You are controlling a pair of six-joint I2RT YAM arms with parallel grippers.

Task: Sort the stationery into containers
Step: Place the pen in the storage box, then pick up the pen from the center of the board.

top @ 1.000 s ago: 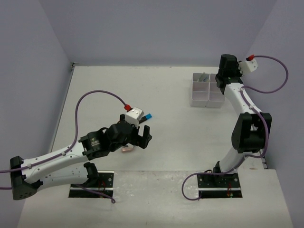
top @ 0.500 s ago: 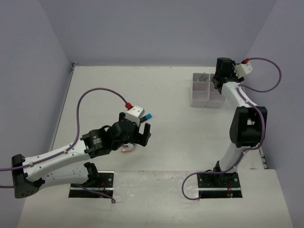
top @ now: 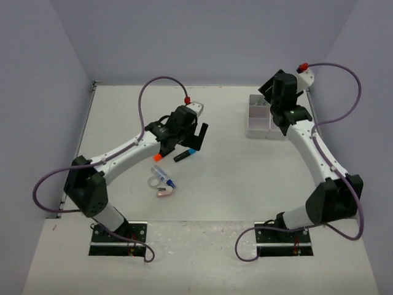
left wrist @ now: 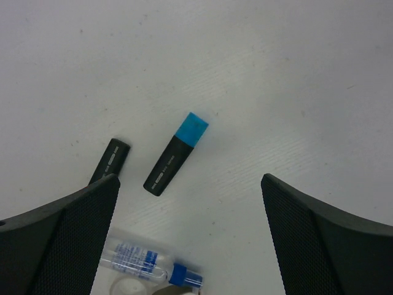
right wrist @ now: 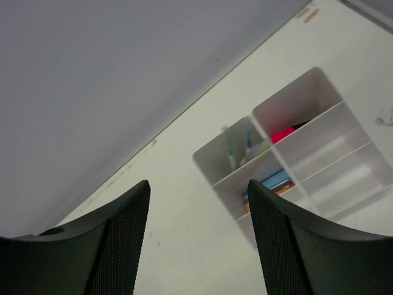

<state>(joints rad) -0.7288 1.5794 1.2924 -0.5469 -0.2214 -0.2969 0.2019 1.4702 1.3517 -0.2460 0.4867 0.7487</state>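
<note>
The left tool hangs wide open and empty above a black highlighter with a blue cap, which lies on the white tabletop with its cap toward 1 o'clock. At its 9 o'clock the wrist view shows only the black end of a second highlighter. The top view shows that one's orange cap.

The right tool has its jaws apart and holds nothing. It faces the white plastic organiser box at the tabletop's 2 o'clock. Its wrist view shows thin pens and a red item inside.
</note>
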